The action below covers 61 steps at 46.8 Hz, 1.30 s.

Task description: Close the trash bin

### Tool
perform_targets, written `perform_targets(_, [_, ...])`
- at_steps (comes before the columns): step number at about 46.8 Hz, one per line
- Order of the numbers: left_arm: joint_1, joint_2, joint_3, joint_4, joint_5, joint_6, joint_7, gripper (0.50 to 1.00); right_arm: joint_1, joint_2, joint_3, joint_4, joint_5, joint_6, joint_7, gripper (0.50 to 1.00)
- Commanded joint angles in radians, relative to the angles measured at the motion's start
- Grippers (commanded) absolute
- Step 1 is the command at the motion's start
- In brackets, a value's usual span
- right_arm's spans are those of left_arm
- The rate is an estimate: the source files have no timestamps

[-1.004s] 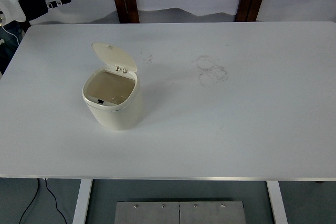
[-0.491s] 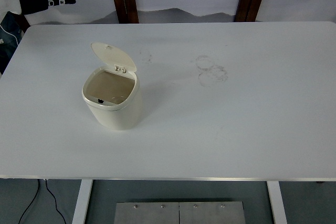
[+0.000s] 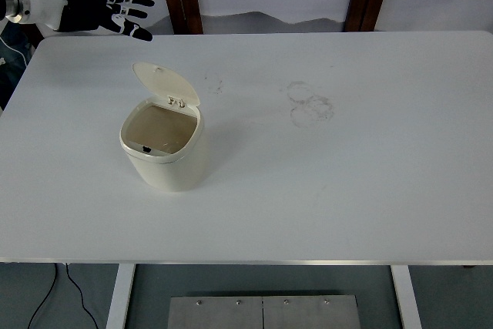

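Cream trash bin stands on left half of desk, lid hinged up at far rim. Left robot hand hovers beyond, fingers spread, empty. Press lid top forward-down; latch probably at near rim.

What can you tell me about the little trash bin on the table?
The trash bin is small, round and cream-coloured, seemingly plastic. It stands upright on the left half of the white table. Its hinged lid is flipped up at the far side, so the brownish inside shows. Nothing touches it; the left hand hovers beyond it.
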Motion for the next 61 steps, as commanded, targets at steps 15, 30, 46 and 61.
perform_targets(15, [-0.152,-0.021,0.187,-0.127,0.004,-0.019,0.026,1.000,0.000,0.000,-0.001,0.000,0.000,0.000,0.000,0.995])
perform_targets(30, [-0.254,-0.050,0.269,-0.147,0.004,-0.075,0.028,1.000,0.003,0.000,-0.001,0.000,0.000,0.000,-0.001,0.995])
perform_targets(46, [-0.332,-0.076,0.339,-0.224,0.004,-0.091,0.028,1.000,0.004,0.000,-0.001,0.000,0.000,0.000,-0.001,0.995])
perform_targets(61, [-0.459,-0.079,0.485,-0.275,0.005,-0.174,0.028,1.000,0.006,0.000,-0.001,0.000,0.000,0.000,-0.001,0.995])
